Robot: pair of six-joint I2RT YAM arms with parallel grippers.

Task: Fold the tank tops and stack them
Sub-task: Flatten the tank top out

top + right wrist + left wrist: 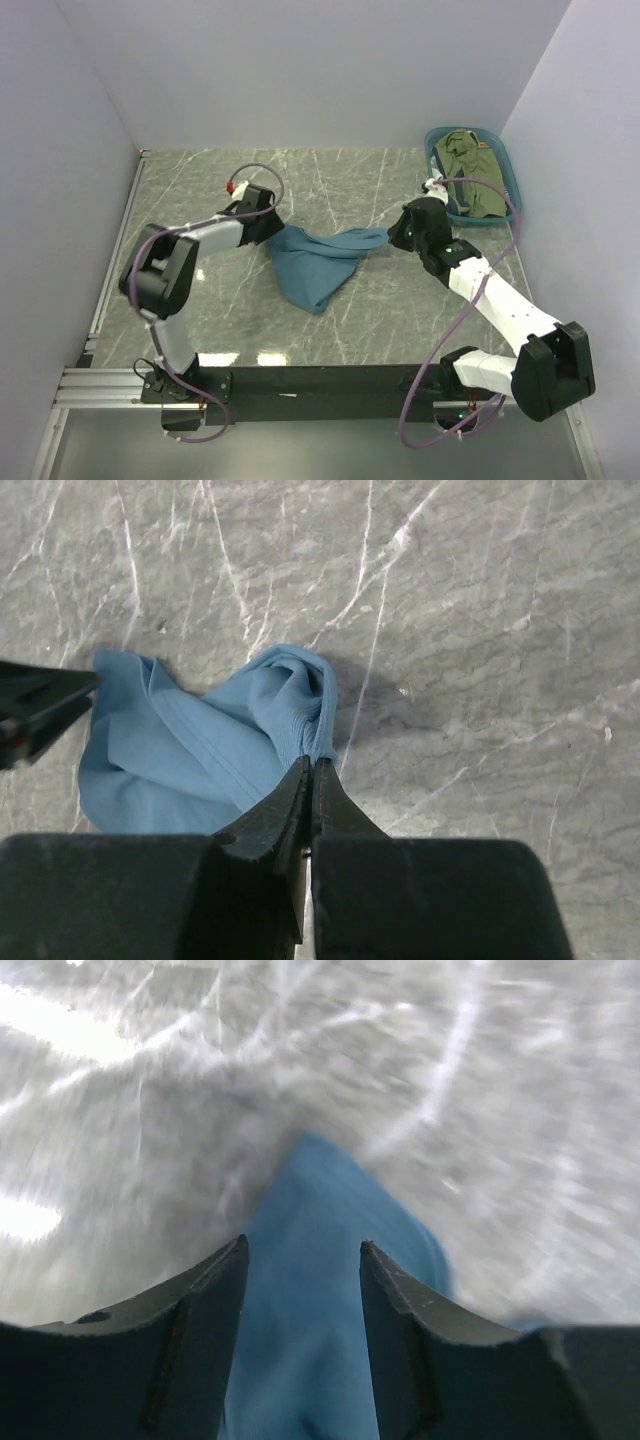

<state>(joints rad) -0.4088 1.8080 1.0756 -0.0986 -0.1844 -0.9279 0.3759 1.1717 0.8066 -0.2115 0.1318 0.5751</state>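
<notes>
The teal-blue tank top (pixel 315 265) lies bunched on the marble table, stretched between my two grippers. My right gripper (pixel 392 236) is shut on its right edge; in the right wrist view the jaws (pixel 312 762) pinch a fold of the cloth (pixel 170 760). My left gripper (pixel 272 228) is at its left end. In the blurred left wrist view its fingers (pixel 301 1245) stand apart with the blue cloth (pixel 320 1210) filling the gap. The olive-green top (pixel 468 175) lies in the basket. The striped top is out of view.
The teal plastic basket (pixel 507 165) stands at the back right by the wall. White walls close in the table on the left, back and right. A metal rail (pixel 110 300) runs along the left edge. The left gripper's tip shows in the right wrist view (pixel 40 710).
</notes>
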